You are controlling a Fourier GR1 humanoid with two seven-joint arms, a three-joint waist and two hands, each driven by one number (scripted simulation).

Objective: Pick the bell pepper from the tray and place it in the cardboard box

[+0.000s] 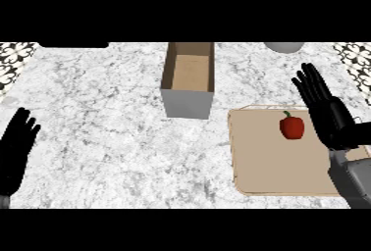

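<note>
A red bell pepper [292, 127] with a green stem lies on the upper part of a tan tray [268, 166] at the right of the marble counter. An open cardboard box [190, 73] with a grey front wall stands up the middle, left of the tray's top corner. My right hand [330, 115] hovers open, fingers straight, just right of the pepper and apart from it. At the left edge my left hand [16, 149] rests open, fingers up, holding nothing.
A grey round object [283, 47] shows at the top edge, right of the box. Patterned tile [14, 61] borders the counter's top corners. A dark shape [72, 44] lies along the top left edge.
</note>
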